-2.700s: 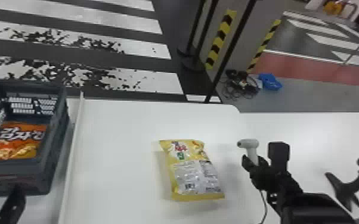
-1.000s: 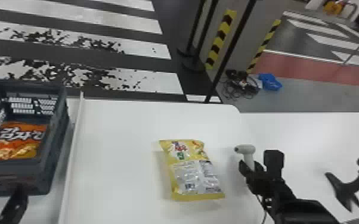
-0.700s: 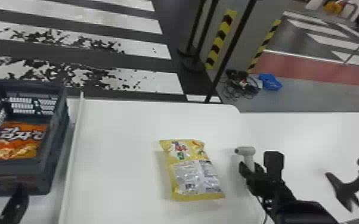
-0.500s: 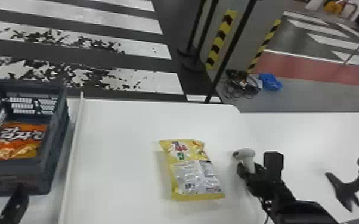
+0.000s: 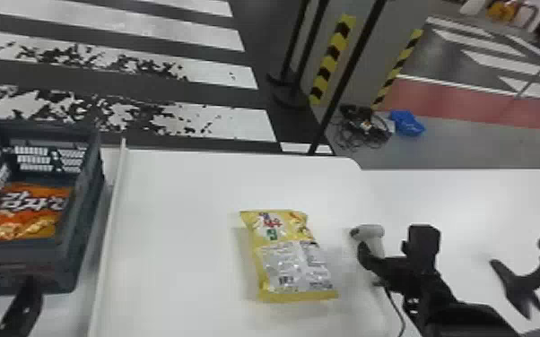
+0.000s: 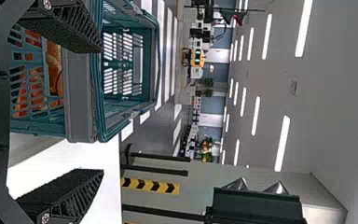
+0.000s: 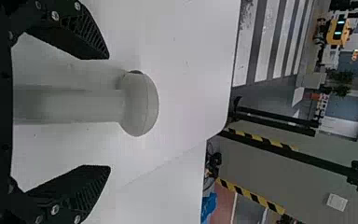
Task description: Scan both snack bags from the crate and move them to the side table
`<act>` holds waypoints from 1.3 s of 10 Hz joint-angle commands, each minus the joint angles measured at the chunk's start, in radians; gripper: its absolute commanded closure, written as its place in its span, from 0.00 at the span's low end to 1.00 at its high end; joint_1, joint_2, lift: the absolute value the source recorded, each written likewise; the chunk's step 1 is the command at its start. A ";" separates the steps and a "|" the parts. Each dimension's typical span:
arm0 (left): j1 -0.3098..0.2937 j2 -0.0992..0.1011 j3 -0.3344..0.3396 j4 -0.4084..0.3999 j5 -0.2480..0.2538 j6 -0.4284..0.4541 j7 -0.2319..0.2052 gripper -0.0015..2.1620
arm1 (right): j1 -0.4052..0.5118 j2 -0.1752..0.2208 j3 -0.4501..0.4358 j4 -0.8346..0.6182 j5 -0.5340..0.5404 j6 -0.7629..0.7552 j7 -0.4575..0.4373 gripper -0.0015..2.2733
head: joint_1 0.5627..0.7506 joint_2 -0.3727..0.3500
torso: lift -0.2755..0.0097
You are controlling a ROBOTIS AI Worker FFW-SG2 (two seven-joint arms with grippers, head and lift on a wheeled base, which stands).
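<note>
My right gripper [image 5: 371, 265] is around the handle of the white scanner [image 5: 371, 232], beside the yellow snack bag [image 5: 296, 264] lying on the table. In the right wrist view the gripper [image 7: 109, 112] stands open, with gaps on both sides of the scanner's handle [image 7: 74, 106]. My left gripper [image 5: 20, 309] is at the near side of the grey crate [image 5: 87, 224]. The left wrist view has that gripper [image 6: 101, 110] open, nothing between its fingertips, and the crate [image 6: 81, 93] close by. An orange snack bag [image 5: 31, 210] lies inside the crate.
A raised white strip [image 5: 111, 224] runs between crate and yellow bag. The white table [image 5: 184, 201] joins another white surface [image 5: 475, 201] at right, where a black bird-shaped object [image 5: 524, 282] stands. The scanner's cable [image 5: 397, 309] trails toward the near edge.
Since the earliest frame my right gripper and the scanner have shifted slightly left and nearer, and the scanner's head has tilted a little. The left gripper has barely moved; both bags lie as before.
</note>
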 commanded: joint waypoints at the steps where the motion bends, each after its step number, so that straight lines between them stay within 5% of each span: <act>1: 0.000 0.000 0.001 0.001 0.002 0.000 0.000 0.04 | 0.041 0.017 -0.038 -0.107 -0.016 0.041 -0.005 0.05 | 0.70 0.03 | 0.62; 3: 0.000 0.000 0.001 0.003 0.002 0.000 0.000 0.04 | 0.097 0.025 -0.067 -0.210 -0.082 0.080 0.004 0.06 | 0.70 0.03 | 0.62; 7: 0.002 -0.002 0.001 0.008 0.002 0.000 0.000 0.04 | 0.140 0.072 -0.158 -0.336 -0.274 0.323 0.248 0.08 | 0.70 0.03 | 0.62; 13: -0.001 -0.002 0.001 0.014 0.002 0.000 0.000 0.04 | 0.140 0.072 -0.115 -0.351 -0.296 0.513 0.360 0.08 | 0.70 0.15 | 0.62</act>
